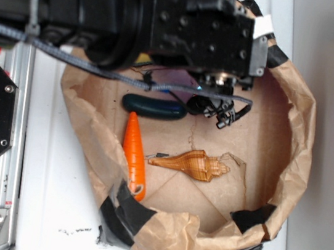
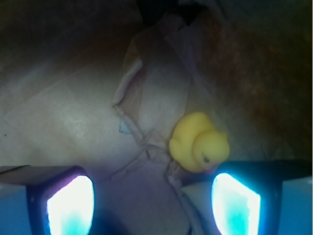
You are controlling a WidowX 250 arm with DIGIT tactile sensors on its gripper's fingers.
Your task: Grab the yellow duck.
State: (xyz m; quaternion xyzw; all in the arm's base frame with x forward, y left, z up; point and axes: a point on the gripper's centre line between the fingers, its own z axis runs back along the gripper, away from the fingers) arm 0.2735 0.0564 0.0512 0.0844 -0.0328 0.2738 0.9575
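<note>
In the wrist view the yellow duck (image 2: pixel 199 142) lies on the brown paper floor of the paper bag (image 1: pixel 289 142), between the two fingers, nearer the right one. The gripper (image 2: pixel 152 205) has its jaws spread wide, holding nothing. In the exterior view the bag also contains an orange carrot (image 1: pixel 134 153), a seashell (image 1: pixel 194 165) and a dark green cucumber (image 1: pixel 154 106), on the white bench (image 1: pixel 51 196).

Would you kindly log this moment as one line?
gripper: open | duck: between the fingers, ungrasped | bag: holds carrot, shell
</note>
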